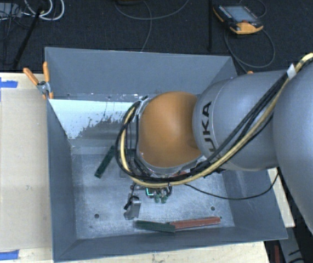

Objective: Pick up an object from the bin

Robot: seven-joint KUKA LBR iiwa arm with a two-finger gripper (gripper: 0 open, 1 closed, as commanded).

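Observation:
My gripper (132, 207) hangs under the arm's wrist over the bin's front middle, just above the floor. A dark green flat strip (155, 226) lies right in front of it near the front wall, with nothing seen between gripper and strip. A reddish-brown flat stick (195, 222) lies end to end with the green strip, to its right. Another dark green stick (106, 162) lies slanted on the floor to the gripper's left and further back.
The arm and its orange cover span the bin's middle and right and hide the floor beneath them. Cables loop round the wrist. Bare floor shows at the bin's left and front left.

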